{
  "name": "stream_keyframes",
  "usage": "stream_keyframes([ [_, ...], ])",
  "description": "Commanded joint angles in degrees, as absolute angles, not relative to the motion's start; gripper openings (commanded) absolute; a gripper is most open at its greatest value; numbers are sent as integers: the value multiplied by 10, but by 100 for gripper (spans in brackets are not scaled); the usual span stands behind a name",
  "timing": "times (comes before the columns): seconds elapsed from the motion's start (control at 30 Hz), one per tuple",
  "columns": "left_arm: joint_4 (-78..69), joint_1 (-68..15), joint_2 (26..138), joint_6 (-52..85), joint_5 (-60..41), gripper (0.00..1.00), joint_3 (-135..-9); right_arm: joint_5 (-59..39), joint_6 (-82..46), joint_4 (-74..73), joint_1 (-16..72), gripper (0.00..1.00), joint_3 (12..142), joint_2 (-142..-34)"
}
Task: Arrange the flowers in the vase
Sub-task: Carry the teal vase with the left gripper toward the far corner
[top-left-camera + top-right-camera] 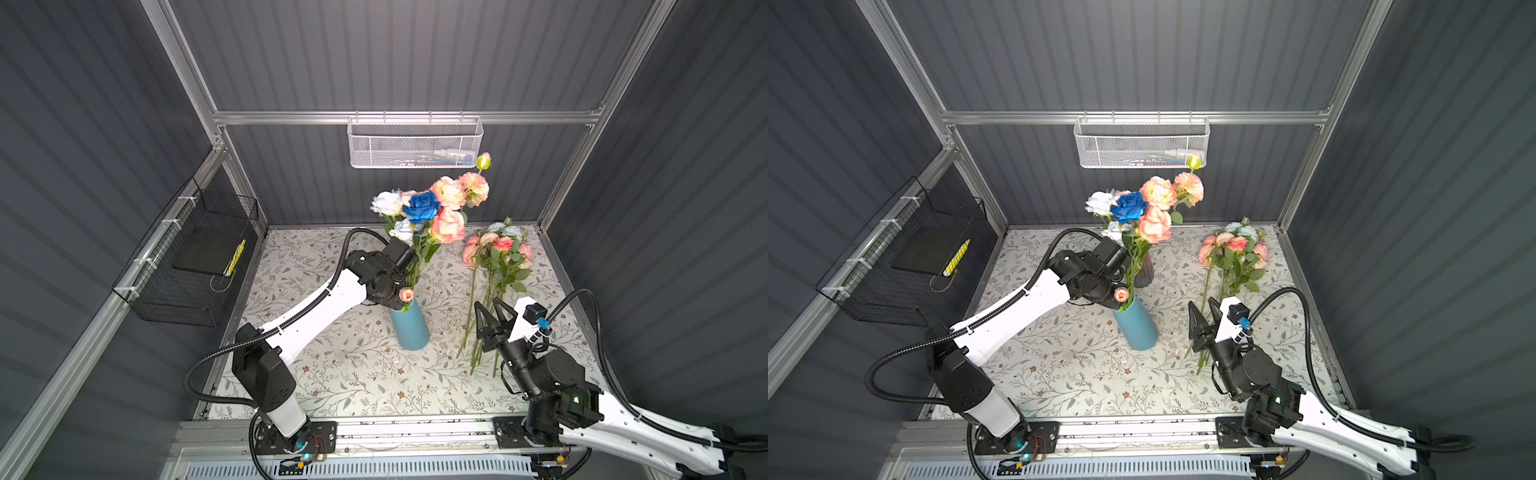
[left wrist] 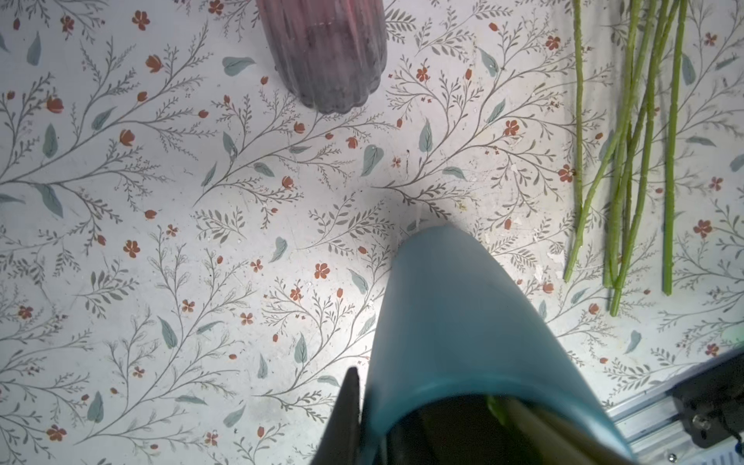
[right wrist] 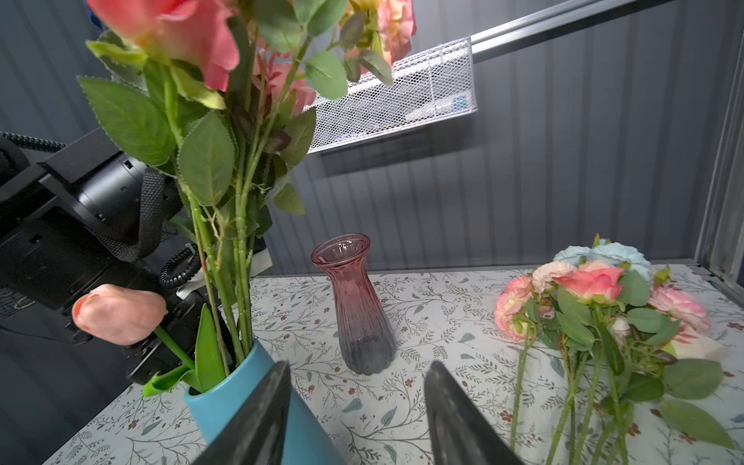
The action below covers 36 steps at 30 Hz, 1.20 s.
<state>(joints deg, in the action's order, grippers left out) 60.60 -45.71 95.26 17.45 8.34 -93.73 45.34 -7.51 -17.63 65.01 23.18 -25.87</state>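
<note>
The left gripper is at the rim of the blue vase and is closed almost fully. One finger lies against the outer wall (the second finger is hidden, so I cannot tell if the wall is pinched). Several flowers stand in this vase, with a peach tulip low at the rim. The other flowers lie on the floral table, to the right of the vase. Above their stems hovers the right gripper, about half open and holding nothing. A pink glass vase stands behind the blue one.
</note>
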Motion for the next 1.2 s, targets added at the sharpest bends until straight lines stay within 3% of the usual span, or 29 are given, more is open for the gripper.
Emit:
stream_keyframes([
  [0.0, 616, -461, 946, 180, 138, 0, -940, 462, -76, -175, 647, 56, 229, -252],
  [0.5, 566, -309, 957, 148, 185, 0, -978, 445, -73, -196, 638, 56, 227, -269],
  [0.93, 612, -166, 1098, 156, 182, 0, -1157, 430, -84, -187, 625, 56, 211, -254],
  [1.17, 682, -160, 1180, 142, 174, 0, -1283, 431, -91, -175, 622, 56, 205, -232],
])
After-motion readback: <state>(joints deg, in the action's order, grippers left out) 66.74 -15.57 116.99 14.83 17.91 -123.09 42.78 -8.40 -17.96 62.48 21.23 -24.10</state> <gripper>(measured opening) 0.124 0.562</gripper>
